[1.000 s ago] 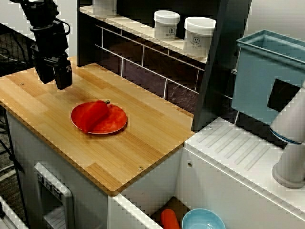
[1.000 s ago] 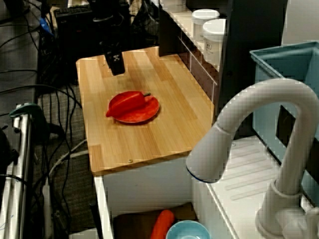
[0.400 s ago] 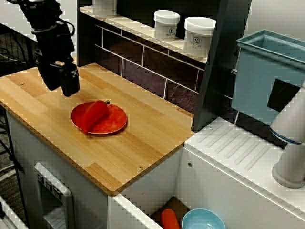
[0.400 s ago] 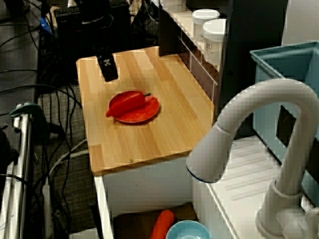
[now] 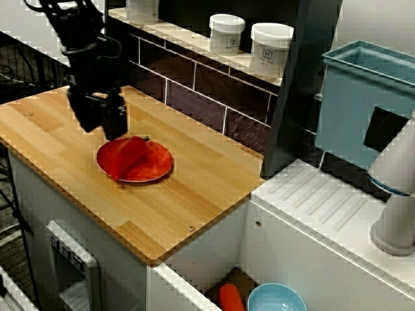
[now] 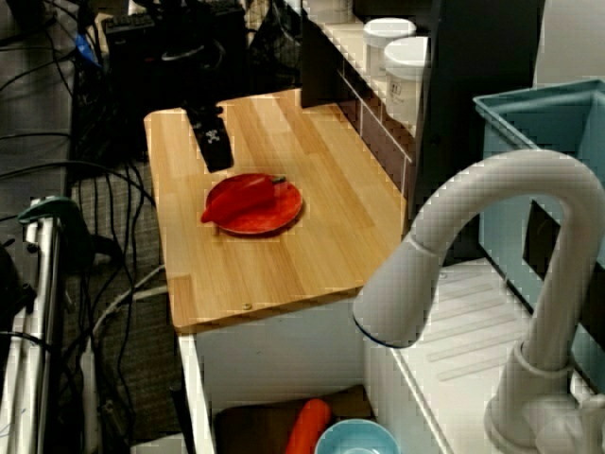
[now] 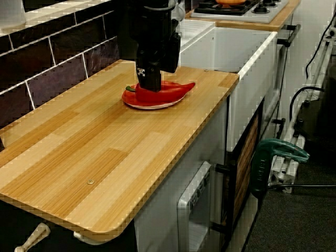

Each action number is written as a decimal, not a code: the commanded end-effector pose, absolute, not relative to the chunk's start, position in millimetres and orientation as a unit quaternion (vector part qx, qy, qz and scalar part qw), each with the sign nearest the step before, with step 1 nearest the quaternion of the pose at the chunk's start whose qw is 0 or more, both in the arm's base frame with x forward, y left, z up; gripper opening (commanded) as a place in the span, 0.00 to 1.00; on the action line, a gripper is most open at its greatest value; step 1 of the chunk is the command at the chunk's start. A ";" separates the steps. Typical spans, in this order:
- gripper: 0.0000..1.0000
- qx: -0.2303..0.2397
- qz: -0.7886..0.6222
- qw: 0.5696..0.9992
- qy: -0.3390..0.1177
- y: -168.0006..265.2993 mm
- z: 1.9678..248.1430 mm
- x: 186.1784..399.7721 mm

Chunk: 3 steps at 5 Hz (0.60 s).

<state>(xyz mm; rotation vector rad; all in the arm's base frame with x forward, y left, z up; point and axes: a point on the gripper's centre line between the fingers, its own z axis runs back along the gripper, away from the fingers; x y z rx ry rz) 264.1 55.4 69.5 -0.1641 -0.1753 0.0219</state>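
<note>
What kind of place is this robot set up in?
Most likely a mock or play kitchen: a wooden counter with a tiled backsplash, a white faucet over a sink, and a stove top. The gripper hangs by a red pepper on a red plate.

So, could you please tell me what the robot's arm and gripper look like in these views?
The matt black robot arm is built of chunky, boxy blocks, with thin black cables looping beside its wrist. The black gripper narrows to a flat, squared-off end and bears a small white marking on one face, too small to read.
</note>
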 end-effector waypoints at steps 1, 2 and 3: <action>1.00 -0.073 0.023 0.992 -0.100 33.4 59.4 290.2; 1.00 -0.061 0.020 0.993 -0.095 30.2 49.3 295.3; 1.00 -0.054 0.019 0.994 -0.090 31.0 42.6 295.9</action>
